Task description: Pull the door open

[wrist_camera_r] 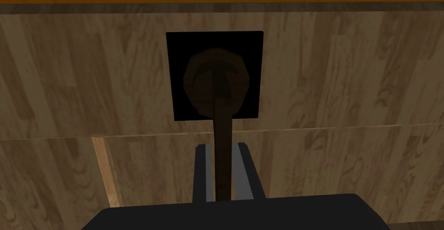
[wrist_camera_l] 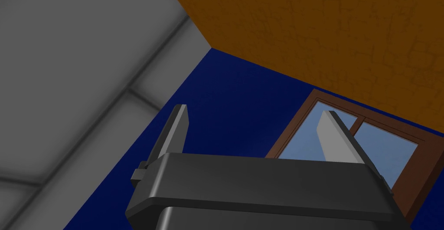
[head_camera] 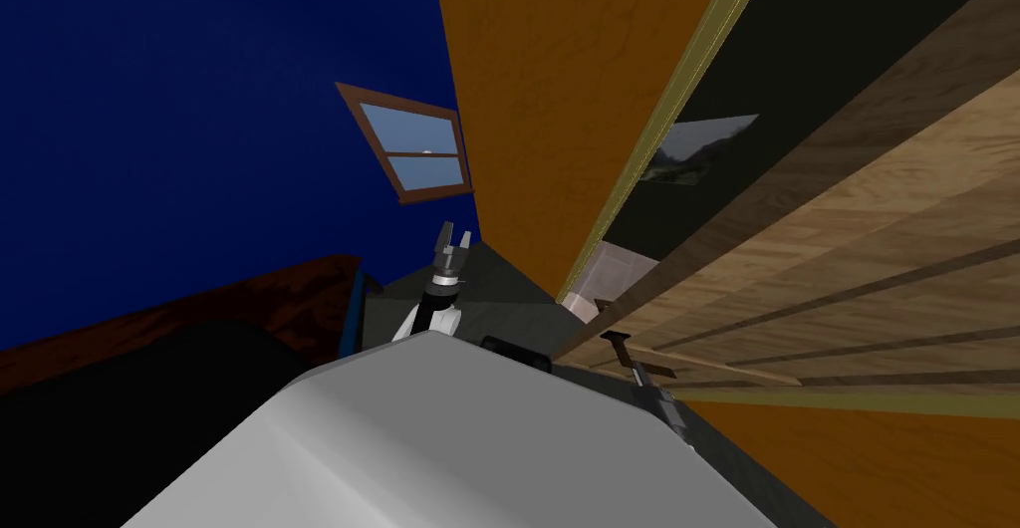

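Right gripper (wrist_camera_r: pixel 222 147) pinched on the lever handle (wrist_camera_r: pixel 222 125), both blades pressed against its sides, gripping near the free end. Door (head_camera: pixel 896 253) stands at about two o'clock from the robot, close in; the handle sits at one o'clock just past its chest. Left gripper (head_camera: pixel 453 245) is raised at eleven o'clock, blades spread, holding nothing. For the step in hand, my judgement: draw the handle back toward six o'clock along the door's own arc, not in a straight line, so the lever doesn't twist out of the blades. The grip near the end leaves little margin, so go slowly. The body is close and may need to back away to give the leaf room to swing. The door is pale brown wood grain with raised panel lines. The lever is dark brown, running from a round rosette (wrist_camera_r: pixel 195 80) on a square black backplate (wrist_camera_r: pixel 182 49). A gap shows between the olive frame (head_camera: pixel 687 64) and the door's edge, with a landscape picture (head_camera: pixel 692 151) beyond, so it looks partly open
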{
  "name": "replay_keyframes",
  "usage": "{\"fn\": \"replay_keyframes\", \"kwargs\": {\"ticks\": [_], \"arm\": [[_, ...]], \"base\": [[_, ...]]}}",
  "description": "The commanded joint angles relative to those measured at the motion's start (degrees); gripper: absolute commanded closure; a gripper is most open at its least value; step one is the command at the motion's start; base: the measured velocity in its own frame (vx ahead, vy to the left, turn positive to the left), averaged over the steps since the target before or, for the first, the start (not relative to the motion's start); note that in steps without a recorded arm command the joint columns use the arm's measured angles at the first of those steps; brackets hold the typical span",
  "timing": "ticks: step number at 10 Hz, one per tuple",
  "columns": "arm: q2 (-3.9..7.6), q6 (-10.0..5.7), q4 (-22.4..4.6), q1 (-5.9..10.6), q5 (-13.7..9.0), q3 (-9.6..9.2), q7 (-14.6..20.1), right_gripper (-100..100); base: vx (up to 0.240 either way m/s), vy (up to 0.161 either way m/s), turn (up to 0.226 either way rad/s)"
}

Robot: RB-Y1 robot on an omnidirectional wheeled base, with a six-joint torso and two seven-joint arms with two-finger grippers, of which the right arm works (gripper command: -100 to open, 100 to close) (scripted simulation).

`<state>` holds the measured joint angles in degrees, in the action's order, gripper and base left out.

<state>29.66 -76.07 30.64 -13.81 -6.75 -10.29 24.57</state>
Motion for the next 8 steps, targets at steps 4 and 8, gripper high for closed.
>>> {"fn": "replay_keyframes", "kwargs": {"ticks": [4, 8], "arm": [[0.2, -2.88, -1.48, -0.31, 0.78, -1.36, 0.41, 100], [-1.08, 0.13, -1.15, 3.06, 1.52, -1.15, -1.19, 100]], "base": [[-0.127, -0.081, 0.058], [0.104, 0.082, -0.005]]}}
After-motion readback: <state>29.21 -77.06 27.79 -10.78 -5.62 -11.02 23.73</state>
